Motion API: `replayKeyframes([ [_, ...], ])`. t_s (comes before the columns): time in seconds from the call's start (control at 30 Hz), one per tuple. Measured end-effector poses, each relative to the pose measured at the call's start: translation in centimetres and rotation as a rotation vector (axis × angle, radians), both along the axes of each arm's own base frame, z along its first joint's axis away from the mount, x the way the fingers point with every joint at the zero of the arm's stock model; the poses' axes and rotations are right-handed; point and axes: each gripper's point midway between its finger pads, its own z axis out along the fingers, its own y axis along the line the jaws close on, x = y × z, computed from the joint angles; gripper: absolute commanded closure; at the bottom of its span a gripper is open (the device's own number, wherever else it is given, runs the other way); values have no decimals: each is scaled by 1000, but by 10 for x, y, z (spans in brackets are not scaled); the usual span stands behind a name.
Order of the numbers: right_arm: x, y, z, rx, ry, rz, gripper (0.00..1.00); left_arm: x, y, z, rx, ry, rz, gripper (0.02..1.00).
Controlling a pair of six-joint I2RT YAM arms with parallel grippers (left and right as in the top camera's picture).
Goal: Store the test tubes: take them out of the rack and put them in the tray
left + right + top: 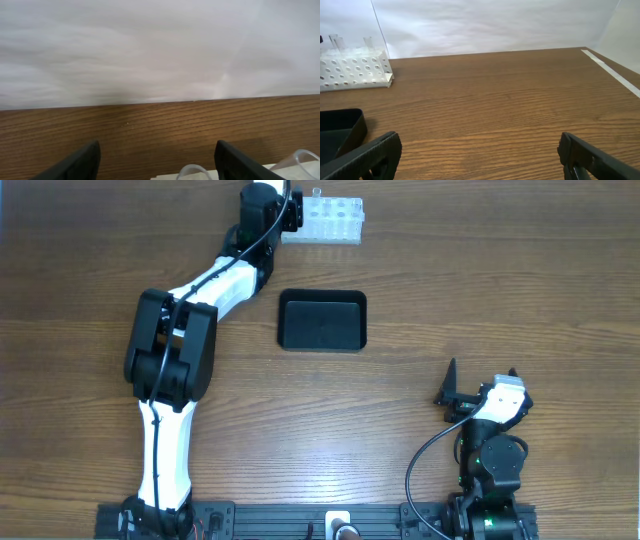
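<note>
A clear plastic rack (323, 222) stands at the table's far edge, also seen as the rack (354, 73) with a few clear test tubes (336, 42) upright in it. My left gripper (292, 218) is at the rack's left end, open; in its wrist view the left gripper (157, 162) has one tube's rim (194, 172) between its fingers and another tube rim (301, 161) to one side. The black tray (322, 320) lies near the table's middle, its corner (342, 127) visible. My right gripper (480, 385) rests open near its base, holding nothing.
The wooden table surface (520, 270) is bare to the right of the rack and tray. A white wall (495, 25) rises just behind the table's far edge. A strip of pale tape (615, 72) runs along the table's right side.
</note>
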Motion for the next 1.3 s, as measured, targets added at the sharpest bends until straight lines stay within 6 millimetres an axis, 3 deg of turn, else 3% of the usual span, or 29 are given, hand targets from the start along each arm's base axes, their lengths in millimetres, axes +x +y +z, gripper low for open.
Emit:
replayKeyframes([
  [0.23, 0, 0, 0, 0, 0, 0, 9, -1, -3, 0, 1, 1, -4, 395],
  [0.73, 0, 0, 0, 0, 0, 0, 9, -3, -4, -5, 6, 20, -7, 426],
  [1.03, 0, 0, 0, 0, 0, 0, 9, -4, -7, -5, 3, 20, -11, 614],
  [1.3, 0, 0, 0, 0, 0, 0, 7, -4, -7, -5, 4, 21, -11, 684],
])
